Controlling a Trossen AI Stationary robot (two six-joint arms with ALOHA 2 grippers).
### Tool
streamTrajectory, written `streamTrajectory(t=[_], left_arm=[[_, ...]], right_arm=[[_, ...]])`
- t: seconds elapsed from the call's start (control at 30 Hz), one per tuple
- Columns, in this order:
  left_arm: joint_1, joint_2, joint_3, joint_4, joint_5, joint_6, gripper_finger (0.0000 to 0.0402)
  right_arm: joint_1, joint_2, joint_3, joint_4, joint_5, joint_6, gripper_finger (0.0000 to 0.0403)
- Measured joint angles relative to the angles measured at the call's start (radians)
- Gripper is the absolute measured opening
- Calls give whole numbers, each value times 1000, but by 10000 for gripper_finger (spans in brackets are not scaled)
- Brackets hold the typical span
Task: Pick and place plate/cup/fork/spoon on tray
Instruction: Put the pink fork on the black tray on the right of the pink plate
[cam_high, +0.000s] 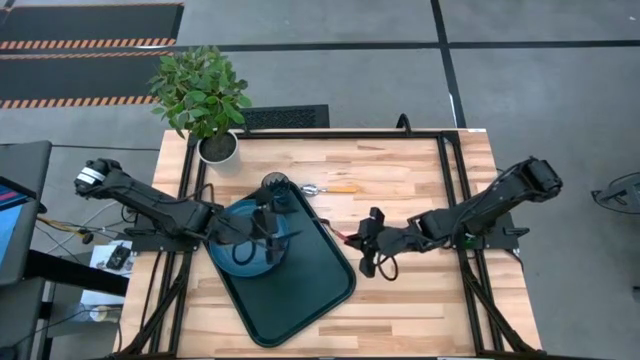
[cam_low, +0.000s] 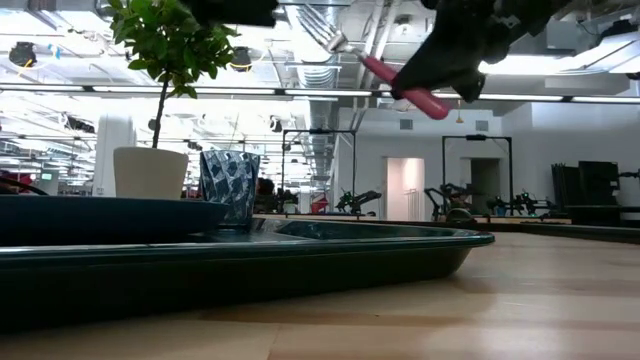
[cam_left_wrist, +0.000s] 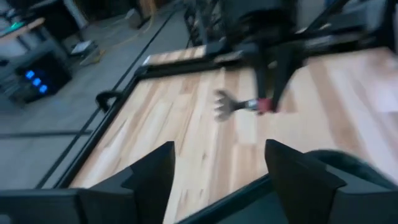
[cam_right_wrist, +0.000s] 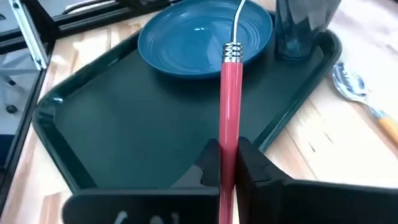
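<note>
The dark green tray (cam_high: 300, 285) lies mid-table. The blue-teal plate (cam_high: 232, 250) sits on its left part and the smoky cup (cam_high: 275, 186) stands at its far corner. The orange-handled spoon (cam_high: 332, 187) lies on the table beyond the tray. My right gripper (cam_high: 366, 248) is just right of the tray, shut on the red-pink-handled fork (cam_right_wrist: 229, 106) in the air. My left gripper (cam_high: 268, 240) hovers over the plate's right side, open and empty; its fingers show apart in the left wrist view (cam_left_wrist: 217, 174). My right gripper pinches the fork's red-pink handle (cam_right_wrist: 227, 142) between its two fingers, toward the handle's free end. The fork runs out along the fingers toward the tray. It is lifted clear of the table, tilted with the tines (cam_low: 320, 25) higher than the handle end (cam_low: 432, 104).
A white pot with a green plant (cam_high: 215, 145) stands at the table's far left corner. Bare wood lies right of and in front of the tray (cam_high: 420, 310). The tray's near half (cam_right_wrist: 124, 130) holds nothing.
</note>
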Motion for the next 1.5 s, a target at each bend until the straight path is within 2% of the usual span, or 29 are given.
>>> streamTrajectory(t=[0.23, 0.4, 0.6, 1.13, 1.23, 1.5], left_arm=[[18, 47, 0, 53, 4, -32, 258], [19, 47, 0, 63, 61, -56, 257], [41, 47, 0, 55, 132, -96, 256], [90, 47, 0, 59, 161, -118, 254], [90, 47, 0, 59, 161, -118, 238], [90, 47, 0, 61, 159, -128, 159]], right_arm=[[-3, 59, 0, 34, -1, 0, 23], [-3, 90, 1, 69, -10, 0, 21], [-3, 88, 2, 89, -12, -4, 23], [-3, 85, 2, 133, -17, -27, 26], [-3, 85, 2, 133, -18, -27, 26], [-3, 85, 2, 133, -18, -27, 29]])
